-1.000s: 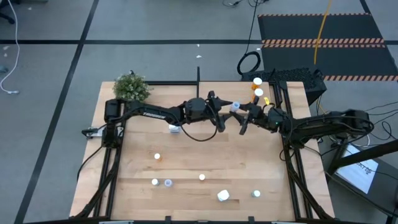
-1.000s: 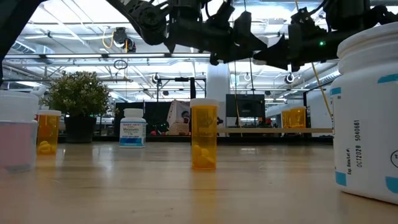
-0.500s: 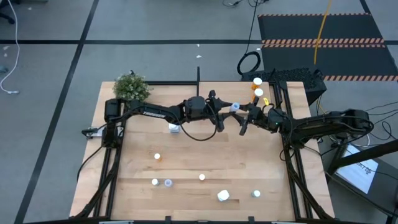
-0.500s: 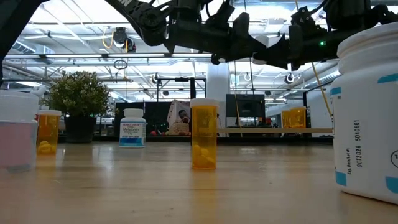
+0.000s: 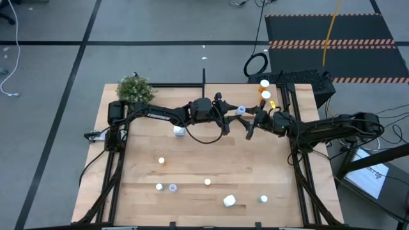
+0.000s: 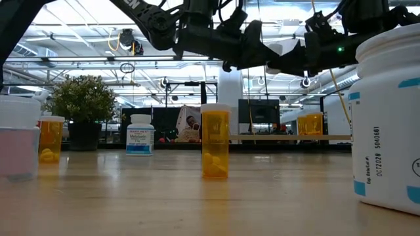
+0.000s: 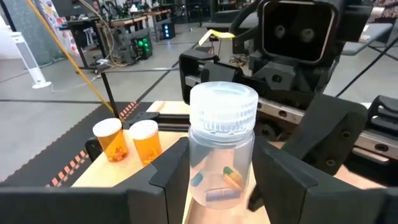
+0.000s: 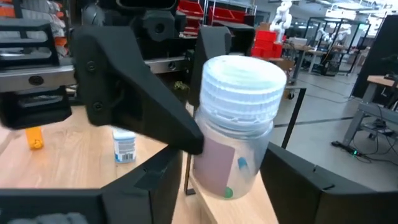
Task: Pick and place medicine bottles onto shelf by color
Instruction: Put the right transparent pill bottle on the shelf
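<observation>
A small clear medicine bottle (image 7: 222,155) with a white ribbed cap and a few pills inside hangs upright in mid-air over the far middle of the table (image 5: 241,110). My left gripper (image 5: 234,108) reaches it from the table's left and is shut on it. My right gripper (image 5: 250,115) comes from the right. Its fingers (image 8: 297,180) stand on either side of the bottle's body (image 8: 227,168) with a small gap, open. Two orange bottles (image 7: 127,140) stand upright on the shelf (image 6: 269,137) at the far right. My left gripper pinches the bottle's clear body (image 7: 194,168), below the cap, between its two fingers (image 7: 163,174). The fingers come in level from the table's left side. The bottle stands upright in the hold, cap up, lifted clear of the table.
A green plant (image 5: 135,89) stands at the far left corner. A white bottle (image 5: 179,131) stands under my left arm. Several small bottles, orange (image 5: 162,161), pale (image 5: 172,187) and a larger white one (image 5: 229,200), are scattered over the near half. A thin black post (image 5: 204,76) rises at the far edge.
</observation>
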{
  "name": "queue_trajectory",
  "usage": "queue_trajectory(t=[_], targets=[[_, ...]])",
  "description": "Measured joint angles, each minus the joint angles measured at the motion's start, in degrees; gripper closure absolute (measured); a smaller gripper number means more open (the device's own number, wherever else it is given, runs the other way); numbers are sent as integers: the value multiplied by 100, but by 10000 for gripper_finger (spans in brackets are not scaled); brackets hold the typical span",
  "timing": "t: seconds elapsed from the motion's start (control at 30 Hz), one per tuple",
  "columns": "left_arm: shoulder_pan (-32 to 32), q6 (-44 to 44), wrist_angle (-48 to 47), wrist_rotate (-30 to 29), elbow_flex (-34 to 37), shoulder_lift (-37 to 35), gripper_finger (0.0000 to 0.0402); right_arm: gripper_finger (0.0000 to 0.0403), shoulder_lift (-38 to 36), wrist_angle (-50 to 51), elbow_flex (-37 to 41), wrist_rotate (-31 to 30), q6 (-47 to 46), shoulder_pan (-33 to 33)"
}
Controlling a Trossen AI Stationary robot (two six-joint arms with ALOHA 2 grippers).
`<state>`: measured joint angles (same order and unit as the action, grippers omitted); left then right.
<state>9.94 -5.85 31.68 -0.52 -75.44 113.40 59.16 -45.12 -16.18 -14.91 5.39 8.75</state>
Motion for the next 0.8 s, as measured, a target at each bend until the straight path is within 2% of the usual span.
queue_trajectory(t=[0.2,0.4,0.63,0.8], targets=[[141,151,-68,260,9,2,254,156,-370,817,-5,4,-171,15],[267,106,-76,455,9,3,245,143,-1058,2144,-111,-7,-421,13],[397,-65,-161,1510,9,2,252,143,-1633,5057,-1356,-309,-773,13],[370,-382,-171,2064,9,2,245,143,-1588,5944,-2164,-253,-631,11]])
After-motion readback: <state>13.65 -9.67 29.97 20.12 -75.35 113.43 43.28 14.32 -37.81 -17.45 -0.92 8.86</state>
